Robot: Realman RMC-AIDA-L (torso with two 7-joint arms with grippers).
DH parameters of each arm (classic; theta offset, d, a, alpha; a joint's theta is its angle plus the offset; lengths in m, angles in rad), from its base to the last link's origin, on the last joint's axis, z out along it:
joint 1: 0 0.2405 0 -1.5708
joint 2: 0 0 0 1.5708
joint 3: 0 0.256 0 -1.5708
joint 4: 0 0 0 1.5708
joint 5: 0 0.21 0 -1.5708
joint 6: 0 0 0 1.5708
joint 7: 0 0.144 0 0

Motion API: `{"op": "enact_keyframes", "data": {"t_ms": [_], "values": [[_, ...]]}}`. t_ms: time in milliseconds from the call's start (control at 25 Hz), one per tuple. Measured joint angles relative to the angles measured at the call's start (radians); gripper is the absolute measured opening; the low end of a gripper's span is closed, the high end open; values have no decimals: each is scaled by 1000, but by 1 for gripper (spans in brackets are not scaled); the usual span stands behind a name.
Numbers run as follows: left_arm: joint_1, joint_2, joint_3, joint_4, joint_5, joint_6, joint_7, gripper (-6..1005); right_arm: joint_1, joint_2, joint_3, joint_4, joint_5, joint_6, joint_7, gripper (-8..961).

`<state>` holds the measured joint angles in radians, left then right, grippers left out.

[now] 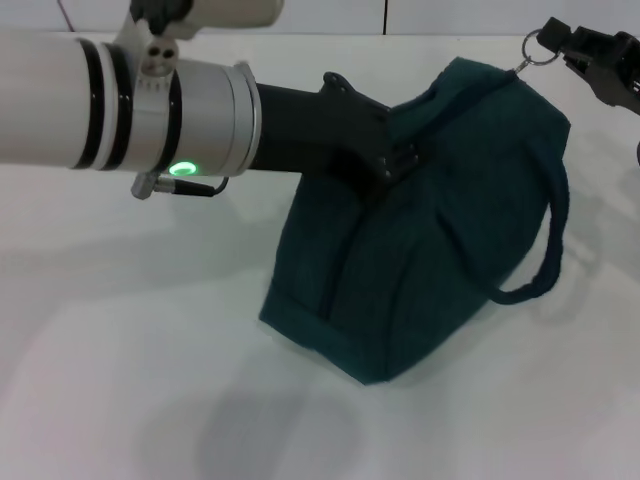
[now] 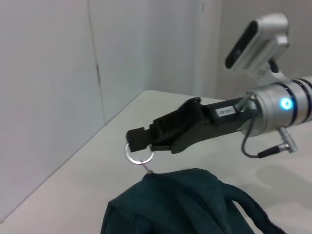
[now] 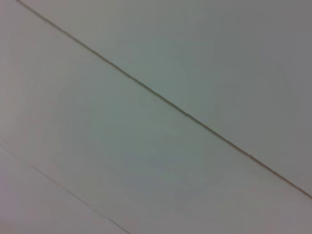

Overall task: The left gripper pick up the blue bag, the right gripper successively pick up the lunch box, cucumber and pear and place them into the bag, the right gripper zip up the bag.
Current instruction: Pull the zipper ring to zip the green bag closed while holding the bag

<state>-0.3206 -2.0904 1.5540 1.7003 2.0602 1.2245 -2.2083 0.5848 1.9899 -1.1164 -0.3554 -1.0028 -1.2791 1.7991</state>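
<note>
The blue bag (image 1: 420, 260) stands on the white table, its top drawn together, with one loop handle (image 1: 550, 250) hanging down its right side. My left gripper (image 1: 395, 160) reaches in from the left and is shut on the fabric near the top of the bag. At the upper right, my right gripper (image 1: 560, 42) is shut on the metal ring zipper pull (image 1: 535, 47) at the bag's top corner. The left wrist view shows the right gripper (image 2: 139, 139) pinching that ring (image 2: 138, 155) just above the bag (image 2: 180, 204). The lunch box, cucumber and pear are out of view.
The white table (image 1: 150, 380) spreads in front of and to the left of the bag. A pale wall (image 2: 48, 97) stands close behind the table's far edge. The right wrist view holds only a plain panel with a seam (image 3: 161, 100).
</note>
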Motion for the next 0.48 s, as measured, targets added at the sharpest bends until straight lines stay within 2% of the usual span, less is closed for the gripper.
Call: {"op": "enact_keyframes", "data": {"t_ms": [200, 480], "values": [[32, -1, 16, 25, -36, -12, 78, 100, 0, -10, -6, 12, -8, 9, 73, 55], [56, -1, 17, 52, -70, -23, 159, 99, 2, -11, -9, 63, -10, 24, 125, 56]]}}
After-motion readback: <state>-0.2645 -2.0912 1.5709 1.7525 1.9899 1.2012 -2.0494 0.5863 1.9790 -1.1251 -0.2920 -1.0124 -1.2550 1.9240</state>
